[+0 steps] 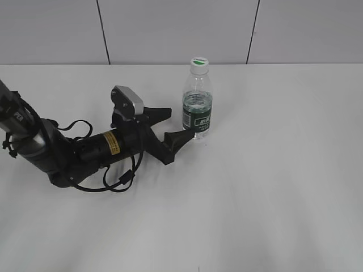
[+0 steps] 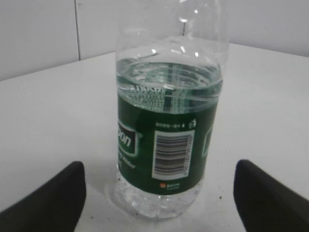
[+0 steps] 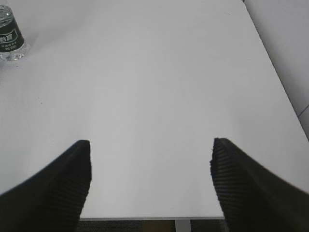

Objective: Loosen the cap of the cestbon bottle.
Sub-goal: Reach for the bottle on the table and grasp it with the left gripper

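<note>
The cestbon bottle stands upright at the back middle of the white table, clear with a dark green label, water up to its shoulder. Its white cap sits on the neck. My left gripper lies low on the table, just left of the bottle's base. In the left wrist view the bottle fills the middle, and the left gripper is open, its black fingers well apart from the bottle on both sides. My right gripper is open over bare table, with nothing between its fingers.
The bottle's base shows at the top left of the right wrist view, far from that gripper. The table's near edge lies just under the right fingers. The left arm and its cables lie across the table's left side.
</note>
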Robot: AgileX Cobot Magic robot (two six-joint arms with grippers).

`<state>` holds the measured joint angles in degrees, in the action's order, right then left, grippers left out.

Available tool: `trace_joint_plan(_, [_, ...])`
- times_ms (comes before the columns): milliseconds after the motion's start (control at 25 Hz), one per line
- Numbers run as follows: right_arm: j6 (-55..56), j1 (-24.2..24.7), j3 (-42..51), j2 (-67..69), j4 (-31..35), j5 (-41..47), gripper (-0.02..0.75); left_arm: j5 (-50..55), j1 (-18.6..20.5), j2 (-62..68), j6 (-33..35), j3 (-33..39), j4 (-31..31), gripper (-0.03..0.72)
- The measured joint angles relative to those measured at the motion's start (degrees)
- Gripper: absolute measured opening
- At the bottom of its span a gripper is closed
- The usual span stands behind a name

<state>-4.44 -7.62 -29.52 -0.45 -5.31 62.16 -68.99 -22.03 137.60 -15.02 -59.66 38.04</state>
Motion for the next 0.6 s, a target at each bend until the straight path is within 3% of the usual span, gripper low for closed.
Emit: trace_joint_plan(600, [0.0, 0.0, 0.0, 0.0, 0.0, 0.0, 0.587, 4.35, -1.61, 0.0, -3.55, -5.68, 4.07, 0.573])
